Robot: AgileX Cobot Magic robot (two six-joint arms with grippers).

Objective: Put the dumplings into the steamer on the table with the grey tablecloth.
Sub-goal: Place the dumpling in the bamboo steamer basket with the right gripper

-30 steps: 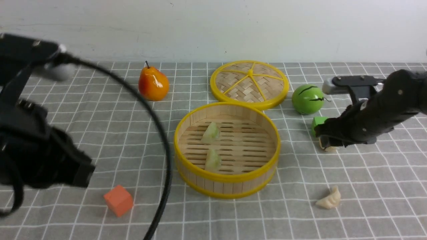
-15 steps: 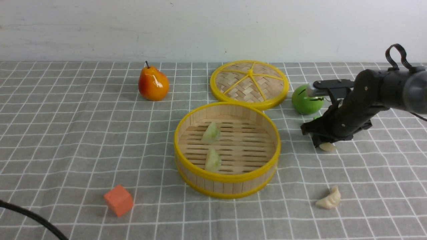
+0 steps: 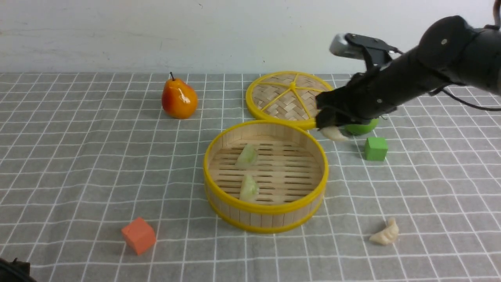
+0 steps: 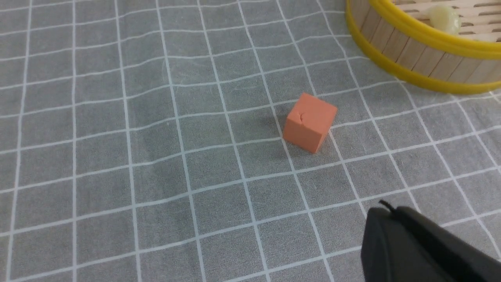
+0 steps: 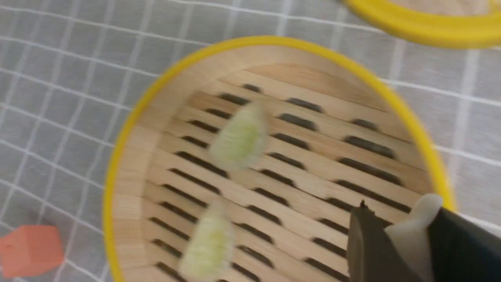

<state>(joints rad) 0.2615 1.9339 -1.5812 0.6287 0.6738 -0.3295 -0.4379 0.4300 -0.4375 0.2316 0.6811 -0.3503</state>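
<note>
One white dumpling point(image 3: 334, 134) clamped in right jaws by far-right rim of steamer point(image 3: 266, 209), two green dumplings point(image 3: 247, 156) point(image 3: 249, 188) inside; left jaws together; other white dumpling point(image 3: 385, 234) near right

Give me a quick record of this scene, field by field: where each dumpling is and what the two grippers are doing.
steamer: holds two green dumplings
right gripper: shut on the held dumpling, raised by the steamer's far right rim
loose dumpling: white, on the cloth, near right of the steamer
left gripper: shut, orange cube ahead of it
lid: off, flat behind the steamer
</note>
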